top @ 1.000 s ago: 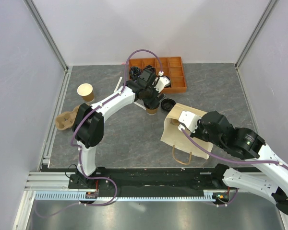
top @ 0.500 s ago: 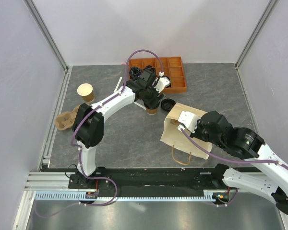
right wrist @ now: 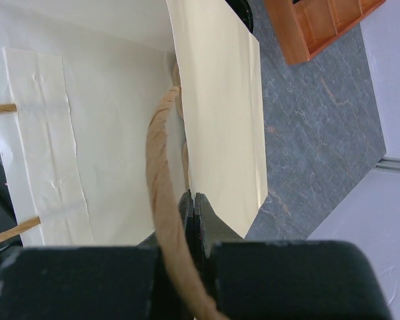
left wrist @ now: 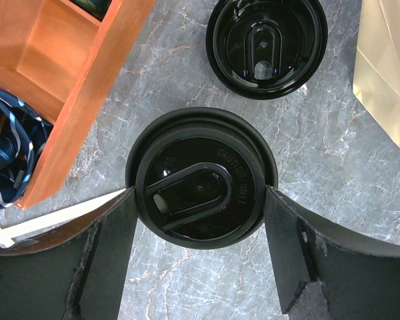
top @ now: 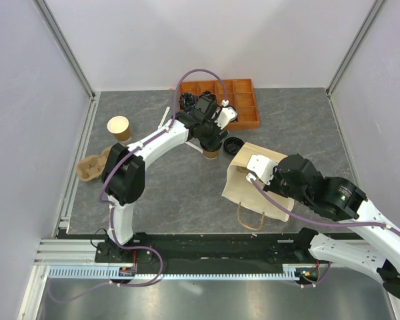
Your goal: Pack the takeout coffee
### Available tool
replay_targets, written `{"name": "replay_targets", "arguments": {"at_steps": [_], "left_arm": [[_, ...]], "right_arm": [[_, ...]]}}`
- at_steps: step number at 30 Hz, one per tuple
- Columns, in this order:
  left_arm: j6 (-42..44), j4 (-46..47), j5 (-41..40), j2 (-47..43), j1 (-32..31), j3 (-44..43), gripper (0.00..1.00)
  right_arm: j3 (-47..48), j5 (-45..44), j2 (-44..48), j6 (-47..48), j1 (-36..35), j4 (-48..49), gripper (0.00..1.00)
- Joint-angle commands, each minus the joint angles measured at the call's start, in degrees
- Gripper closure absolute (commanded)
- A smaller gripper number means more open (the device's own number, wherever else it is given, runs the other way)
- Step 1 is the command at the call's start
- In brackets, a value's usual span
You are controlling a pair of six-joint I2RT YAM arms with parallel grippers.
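Note:
The takeout coffee (left wrist: pixel 200 179), a brown cup under a round black lid, stands on the grey table just in front of the orange tray. My left gripper (left wrist: pixel 199 207) straddles it from above, with both fingers closing on the lid's sides. From above, the cup (top: pixel 211 153) peeks out beneath the left gripper (top: pixel 211 147). The cream paper bag (top: pixel 257 190) lies to its right. My right gripper (right wrist: pixel 194 200) is shut on the bag's upper edge (right wrist: pixel 213 100), beside its twisted brown handle (right wrist: pixel 161 167).
A loose black lid (left wrist: pixel 267 47) lies upside down between cup and bag. Behind is the orange compartment tray (top: pixel 243 107). A lidless brown cup (top: pixel 119 127) and a pulp carrier (top: pixel 92 165) sit at the left. A white stick (left wrist: pixel 27 223) lies beside the tray.

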State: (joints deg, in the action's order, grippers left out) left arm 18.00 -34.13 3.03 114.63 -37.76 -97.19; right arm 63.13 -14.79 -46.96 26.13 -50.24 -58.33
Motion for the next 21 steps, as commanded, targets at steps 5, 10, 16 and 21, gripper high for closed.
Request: {"name": "replay_targets", "arguments": {"at_steps": [5, 10, 16, 21], "left_arm": [[2.5, -3.0, -0.3, 1.5, -0.3, -1.7, 0.43], [1.9, -4.5, 1.1, -4.5, -0.3, -2.4, 0.53], [0.9, -7.9, 3.3, -13.3, -0.2, -0.7, 0.54], [-2.1, -7.6, 6.1, -22.9, 0.3, 5.8, 0.55]], "right_arm": [[1.1, 0.5, -0.1, -1.8, 0.2, -0.2, 1.00], [1.9, 0.7, 0.1, -2.0, 0.2, -0.1, 1.00], [3.5, 2.9, 0.5, -2.0, 0.2, 0.3, 1.00], [4.5, 7.0, 1.0, -0.8, 0.1, 1.5, 1.00]]}}
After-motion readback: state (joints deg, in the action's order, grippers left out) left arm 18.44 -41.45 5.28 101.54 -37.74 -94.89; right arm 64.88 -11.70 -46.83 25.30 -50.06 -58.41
